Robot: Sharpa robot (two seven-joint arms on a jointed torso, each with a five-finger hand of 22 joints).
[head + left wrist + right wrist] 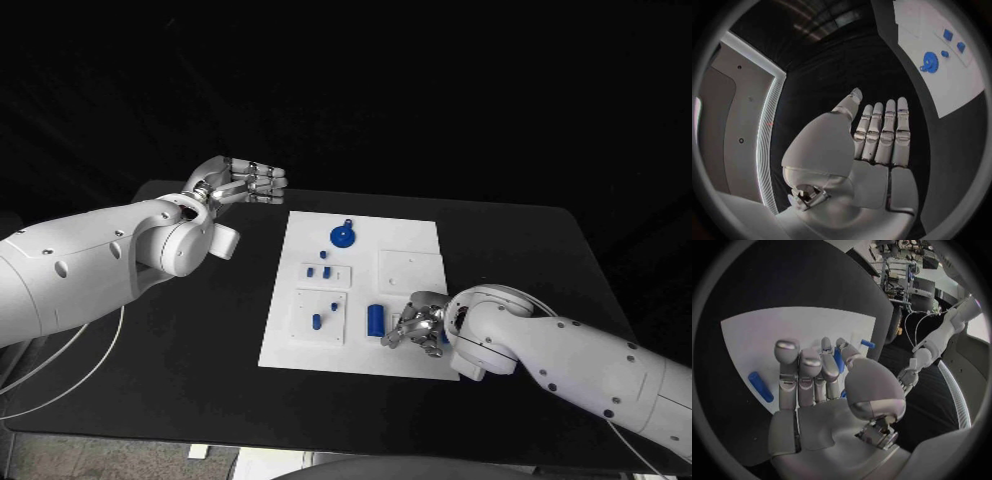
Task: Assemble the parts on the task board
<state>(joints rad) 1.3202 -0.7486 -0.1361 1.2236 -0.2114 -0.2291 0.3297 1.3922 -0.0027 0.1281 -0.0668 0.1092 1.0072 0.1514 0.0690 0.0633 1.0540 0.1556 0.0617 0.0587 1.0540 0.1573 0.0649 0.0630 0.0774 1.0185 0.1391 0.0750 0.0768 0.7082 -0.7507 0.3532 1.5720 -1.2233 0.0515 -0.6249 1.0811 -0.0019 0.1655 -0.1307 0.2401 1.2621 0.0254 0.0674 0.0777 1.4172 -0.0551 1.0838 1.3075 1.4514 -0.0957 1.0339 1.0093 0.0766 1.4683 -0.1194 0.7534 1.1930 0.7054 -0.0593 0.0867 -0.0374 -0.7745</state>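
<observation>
Board: the white rectangular task board (404,262) lies mid-table, with small blue plastic parts on it.
Part: a blue cylindrical peg (375,319) lies flat near the board's front edge, just beside the right hand (418,325).
Right hand: low over the board — whether it pinches anything, I cannot tell.
Left hand (240,182): off the board, fingers together, empty.
Handling: the peg is probably light, stiff, smooth, apt to roll — pinch mid-length.
</observation>
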